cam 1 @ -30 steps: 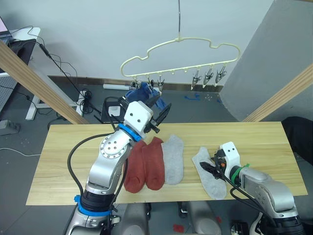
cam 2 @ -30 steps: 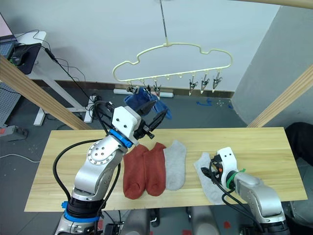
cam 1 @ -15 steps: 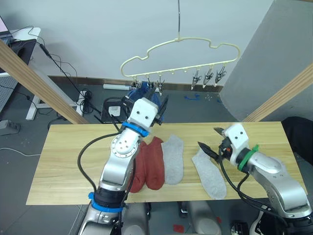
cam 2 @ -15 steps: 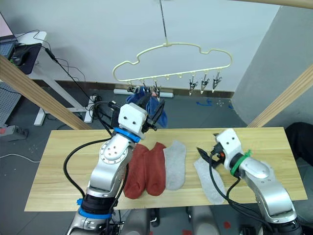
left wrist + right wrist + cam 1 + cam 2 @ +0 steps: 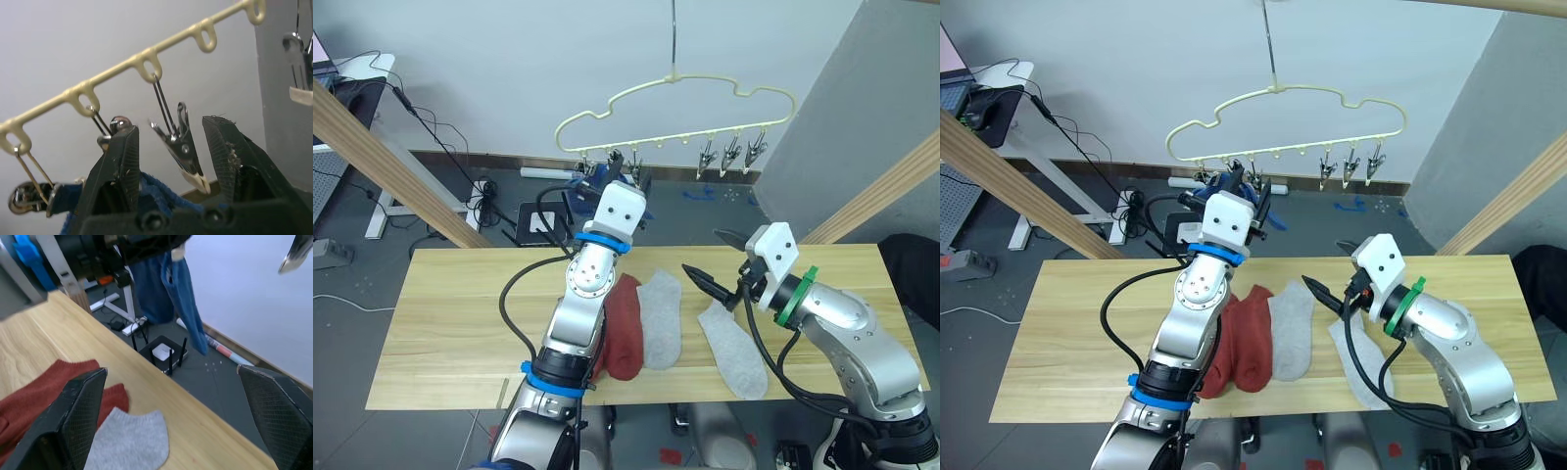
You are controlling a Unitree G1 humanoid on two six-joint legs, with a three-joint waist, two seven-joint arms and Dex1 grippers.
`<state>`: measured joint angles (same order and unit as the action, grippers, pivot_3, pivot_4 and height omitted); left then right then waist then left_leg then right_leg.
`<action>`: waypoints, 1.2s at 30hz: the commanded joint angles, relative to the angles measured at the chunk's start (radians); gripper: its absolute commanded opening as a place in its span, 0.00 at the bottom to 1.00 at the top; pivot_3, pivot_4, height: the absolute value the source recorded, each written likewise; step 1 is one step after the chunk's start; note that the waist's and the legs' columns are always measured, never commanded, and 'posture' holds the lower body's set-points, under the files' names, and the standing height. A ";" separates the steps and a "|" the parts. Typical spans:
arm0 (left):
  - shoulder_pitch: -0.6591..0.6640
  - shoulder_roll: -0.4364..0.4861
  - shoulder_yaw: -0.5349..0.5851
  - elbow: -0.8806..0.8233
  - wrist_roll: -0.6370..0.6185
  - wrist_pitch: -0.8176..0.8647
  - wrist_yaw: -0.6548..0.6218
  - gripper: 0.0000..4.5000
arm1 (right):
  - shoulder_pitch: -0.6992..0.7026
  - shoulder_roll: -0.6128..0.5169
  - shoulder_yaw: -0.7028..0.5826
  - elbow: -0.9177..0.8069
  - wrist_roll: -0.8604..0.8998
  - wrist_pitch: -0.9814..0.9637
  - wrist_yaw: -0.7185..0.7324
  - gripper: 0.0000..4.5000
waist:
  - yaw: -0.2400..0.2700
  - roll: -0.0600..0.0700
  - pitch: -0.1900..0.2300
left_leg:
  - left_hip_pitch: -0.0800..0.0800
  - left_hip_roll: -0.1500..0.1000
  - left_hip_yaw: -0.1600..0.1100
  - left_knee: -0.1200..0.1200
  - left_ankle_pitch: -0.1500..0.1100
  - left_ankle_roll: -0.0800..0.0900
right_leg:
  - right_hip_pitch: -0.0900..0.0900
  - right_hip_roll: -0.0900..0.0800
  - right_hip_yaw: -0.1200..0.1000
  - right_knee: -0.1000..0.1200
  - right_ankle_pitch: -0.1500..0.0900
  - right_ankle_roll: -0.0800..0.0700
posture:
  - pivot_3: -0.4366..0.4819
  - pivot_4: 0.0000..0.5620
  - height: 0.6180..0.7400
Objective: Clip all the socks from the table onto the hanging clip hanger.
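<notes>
Table [image 5: 450,313], a long light plank top, carries four socks near the middle of its length. Two rust red socks [image 5: 622,328] lie side by side, partly hidden behind the left arm; a light grey sock [image 5: 659,318] lies touching their right side, its cuff toward the far edge. A second grey sock [image 5: 732,349] lies apart to the right, slanting down to the near edge, under the right arm.

Clip hanger [image 5: 675,106], cream-yellow and wavy in outline, hangs by a metal hook above and behind the far edge. A row of small metal clips hangs from its lower bar: three near its left end, three [image 5: 729,155] near its right end, with bare loops between.

Blue socks [image 5: 1224,186] hang from the left clips, mostly hidden behind the left wrist. In the right wrist view they hang as long blue folds [image 5: 168,289] beyond the far edge.

Left gripper [image 5: 171,152] is raised to the left clips with its fingers narrowly apart; one free clip [image 5: 178,147] hangs between them, not pinched, and blue knit shows at the fingers' base.

Right gripper [image 5: 712,259] hovers above the table between the two grey socks, fingers spread wide and holding nothing.
</notes>
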<state>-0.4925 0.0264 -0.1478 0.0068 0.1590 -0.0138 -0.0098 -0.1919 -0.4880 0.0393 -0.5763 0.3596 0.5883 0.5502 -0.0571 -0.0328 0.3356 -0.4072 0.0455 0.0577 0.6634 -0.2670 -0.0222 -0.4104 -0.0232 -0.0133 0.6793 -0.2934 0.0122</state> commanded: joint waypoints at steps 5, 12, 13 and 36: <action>-0.026 -0.047 -0.011 0.016 0.089 -0.057 0.117 0.51 | -0.016 -0.021 -0.045 -0.028 0.038 -0.008 0.014 0.99 | 0.000 0.000 0.000 | 0.000 0.000 0.000 0.000 0.000 0.000 | 0.000 0.000 0.000 0.000 0.000 0.000 | 0.28 0.63 1.00; -0.039 -0.070 -0.019 0.052 0.110 -0.066 0.145 0.51 | -0.011 -0.026 -0.055 -0.035 0.047 0.001 0.016 0.99 | -0.001 0.000 0.000 | 0.000 0.000 0.000 0.000 0.000 0.000 | 0.000 0.000 0.000 0.000 0.000 0.000 | 0.27 0.64 1.00; -0.044 -0.075 -0.019 0.059 0.110 -0.067 0.149 0.51 | -0.011 -0.027 -0.057 -0.035 0.048 0.002 0.016 0.99 | -0.001 0.000 0.000 | 0.000 0.000 0.000 0.000 0.000 0.000 | 0.000 0.000 0.000 0.000 0.000 0.000 | 0.27 0.64 1.00; -0.077 -0.094 -0.007 0.100 0.116 -0.078 0.184 0.04 | -0.002 -0.050 -0.082 -0.038 0.066 0.004 0.010 1.00 | -0.002 0.000 0.000 | 0.000 0.000 0.000 0.000 0.000 0.000 | 0.000 0.000 0.000 0.000 0.000 0.000 | 0.26 0.65 1.00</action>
<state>-0.5581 -0.0658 -0.1517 0.1239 0.2684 -0.0714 0.1659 -0.2045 -0.5304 -0.0171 -0.5757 0.4148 0.6017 0.5612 -0.0594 -0.0331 0.3358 -0.4072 0.0456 0.0579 0.6632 -0.2672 -0.0219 -0.4104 -0.0232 -0.0133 0.6790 -0.2935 0.0123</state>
